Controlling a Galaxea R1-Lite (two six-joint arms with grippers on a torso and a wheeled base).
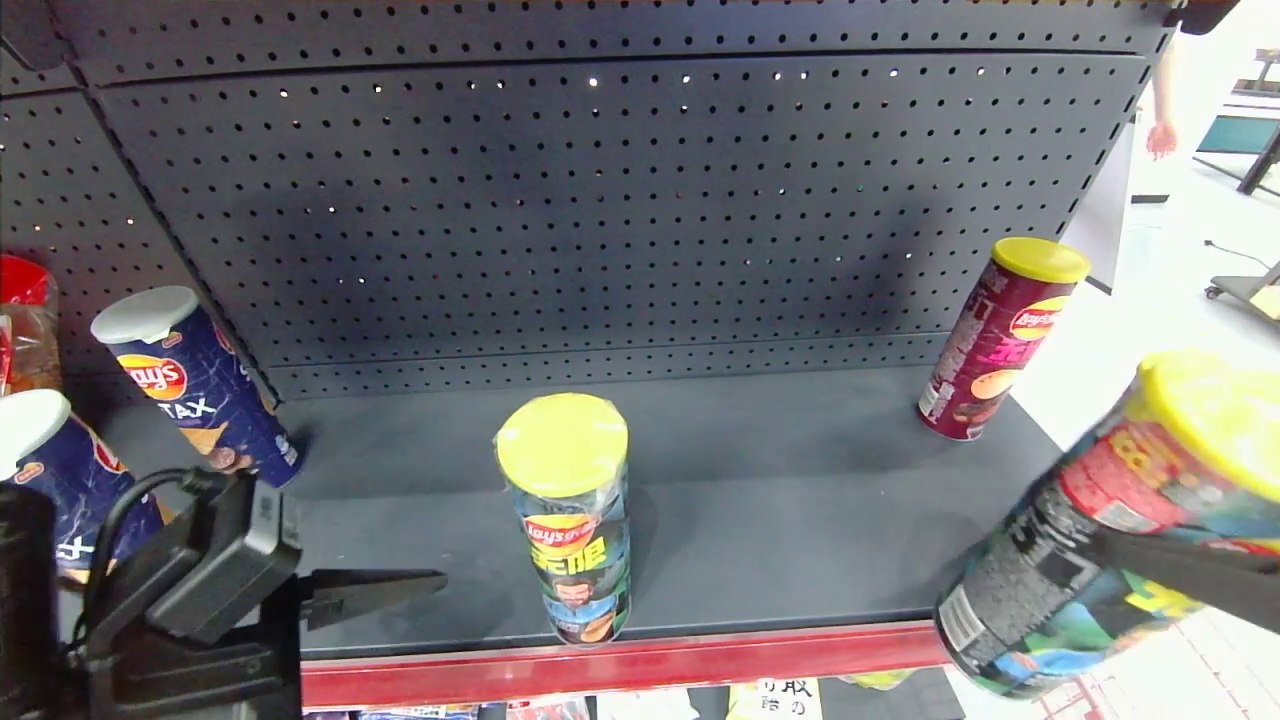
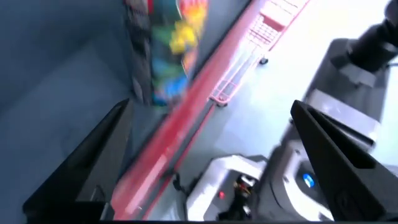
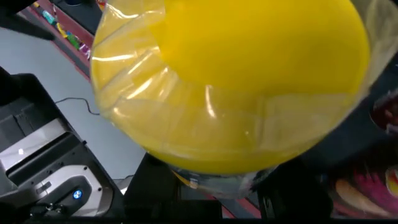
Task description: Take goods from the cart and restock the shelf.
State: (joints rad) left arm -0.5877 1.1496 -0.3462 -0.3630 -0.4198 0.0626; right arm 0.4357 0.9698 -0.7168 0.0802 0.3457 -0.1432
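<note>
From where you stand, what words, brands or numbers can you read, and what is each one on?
"Lay's" and "TAX": rear blue chip can at left.
"Lay's": middle chip can; characters beneath too blurred.
"Lay's": maroon chip can; pink characters unreadable.
"取": paper tag under the red shelf edge.
Tilted chip can at far right: print too blurred.
No readable numbers.

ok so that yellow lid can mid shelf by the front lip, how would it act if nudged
Tall and narrow, the can would probably tip rather than slide. It stands close to the red front lip, so it could topple off. Once down, its round body would likely roll.
</note>
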